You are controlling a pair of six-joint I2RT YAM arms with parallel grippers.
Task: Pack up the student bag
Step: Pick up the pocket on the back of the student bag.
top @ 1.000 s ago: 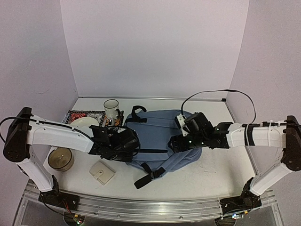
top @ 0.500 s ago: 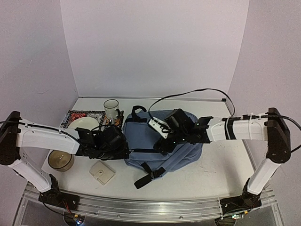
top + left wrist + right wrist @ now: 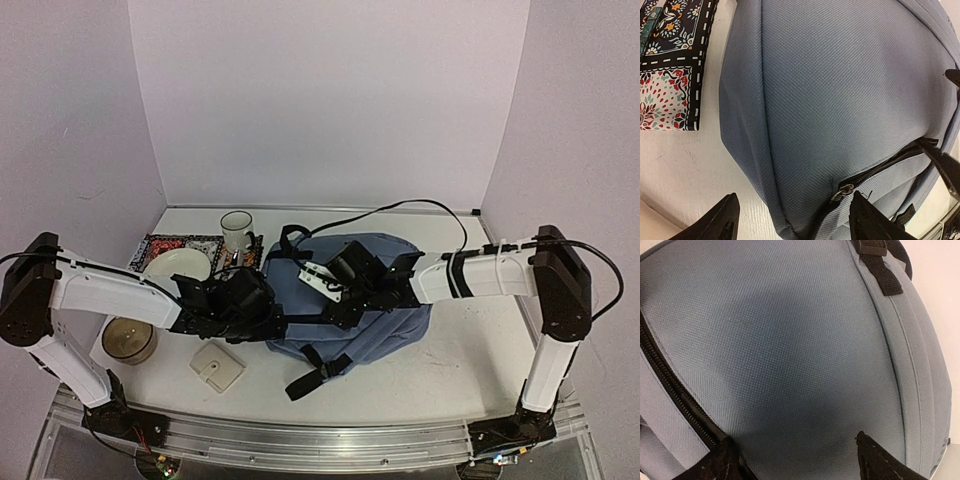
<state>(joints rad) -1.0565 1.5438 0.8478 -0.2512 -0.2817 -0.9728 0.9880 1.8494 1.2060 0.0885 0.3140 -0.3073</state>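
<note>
The blue-grey student bag (image 3: 395,300) lies flat mid-table, black straps at its near and far ends. My left gripper (image 3: 264,320) is at the bag's left edge, open and empty. In the left wrist view its fingers (image 3: 722,224) straddle the bag's corner (image 3: 830,100), with a metal zipper pull (image 3: 842,191) just inside the right finger. My right gripper (image 3: 335,308) hangs over the bag's left-centre, open and empty. In the right wrist view the bag fabric (image 3: 790,340) fills the frame, a black zipper (image 3: 675,390) runs down to the left finger, and a strap (image 3: 880,267) lies at the top.
A white mug (image 3: 237,231), a cream plate (image 3: 178,264) and a patterned mat (image 3: 165,245) sit at the left rear; the mat also shows in the left wrist view (image 3: 670,65). A round tan container (image 3: 128,338) and a cream square wallet (image 3: 217,366) sit at the near left.
My right arm has swept left across the bag, from its right side to its left-centre. My left gripper shifted a little left, then back to the bag's edge.
</note>
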